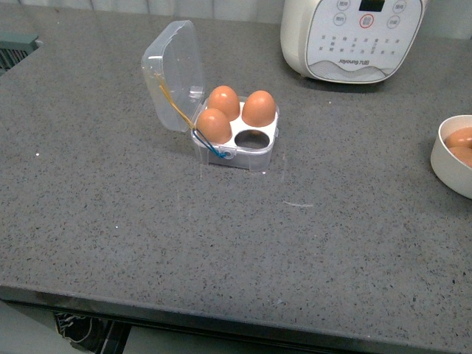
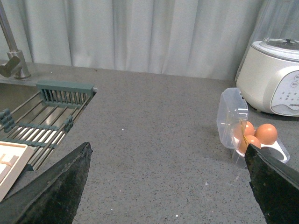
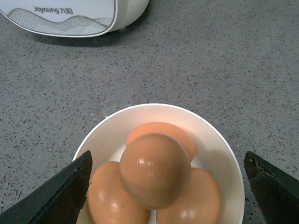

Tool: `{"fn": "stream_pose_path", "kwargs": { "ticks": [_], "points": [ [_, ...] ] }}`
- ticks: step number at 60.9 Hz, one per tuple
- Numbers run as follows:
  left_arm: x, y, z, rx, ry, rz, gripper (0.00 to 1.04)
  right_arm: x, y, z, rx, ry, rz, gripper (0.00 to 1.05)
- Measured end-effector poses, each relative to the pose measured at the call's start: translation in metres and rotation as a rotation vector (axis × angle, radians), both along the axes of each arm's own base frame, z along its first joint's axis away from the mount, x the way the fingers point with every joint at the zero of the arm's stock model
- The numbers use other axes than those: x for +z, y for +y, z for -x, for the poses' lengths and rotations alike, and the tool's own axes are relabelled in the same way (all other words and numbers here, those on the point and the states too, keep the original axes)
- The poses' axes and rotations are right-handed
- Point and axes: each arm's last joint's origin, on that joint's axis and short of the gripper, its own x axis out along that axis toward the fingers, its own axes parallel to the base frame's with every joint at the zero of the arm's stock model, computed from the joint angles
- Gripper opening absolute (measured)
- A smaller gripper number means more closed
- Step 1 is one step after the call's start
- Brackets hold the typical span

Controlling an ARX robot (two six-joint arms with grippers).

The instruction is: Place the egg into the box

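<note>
- The egg [image 3: 155, 170] tops the pile in the cream bowl [image 3: 219, 144], well apart from the box [image 1: 237, 156].
- Your right gripper [image 3: 167, 155] hangs over it, spread wide, holding nothing.
- The box stands open with one cell [image 1: 253, 138] free.
- Your left gripper [image 2: 168, 145] is spread wide too, empty.

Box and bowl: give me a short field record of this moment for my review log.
box: lid open, three eggs seated, front-right cell empty
bowl: four eggs visible, top egg resting on the others
right gripper: open, above the bowl, holding nothing
left gripper: open, above the counter, holding nothing
task state: no egg yet in the fourth cell
</note>
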Motion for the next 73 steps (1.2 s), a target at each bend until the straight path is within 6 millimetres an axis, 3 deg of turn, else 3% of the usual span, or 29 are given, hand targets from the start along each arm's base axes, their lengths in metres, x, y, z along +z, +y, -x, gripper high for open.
{"fn": "stream_pose_path", "kwargs": {
  "ticks": [19, 34, 39, 56, 65, 73],
  "points": [
    [0.000, 0.000, 0.000, 0.000, 0.000, 0.000, 0.98, -0.009, 0.000, -0.009, 0.010, 0.021, -0.009, 0.95],
    [0.000, 0.000, 0.000, 0.000, 0.000, 0.000, 0.98, -0.010, 0.001, -0.009, 0.027, 0.025, -0.017, 0.61],
    [0.000, 0.000, 0.000, 0.000, 0.000, 0.000, 0.98, -0.010, 0.002, -0.009, 0.031, 0.024, -0.017, 0.45],
    [0.000, 0.000, 0.000, 0.000, 0.000, 0.000, 0.98, 0.001, 0.006, -0.010, 0.023, -0.011, 0.002, 0.43],
    [0.000, 0.000, 0.000, 0.000, 0.000, 0.000, 0.98, 0.038, 0.031, -0.006, 0.100, -0.112, -0.018, 0.43],
    [0.000, 0.000, 0.000, 0.000, 0.000, 0.000, 0.98, 0.046, 0.066, -0.007, 0.206, -0.095, -0.080, 0.43]
  ]
}}
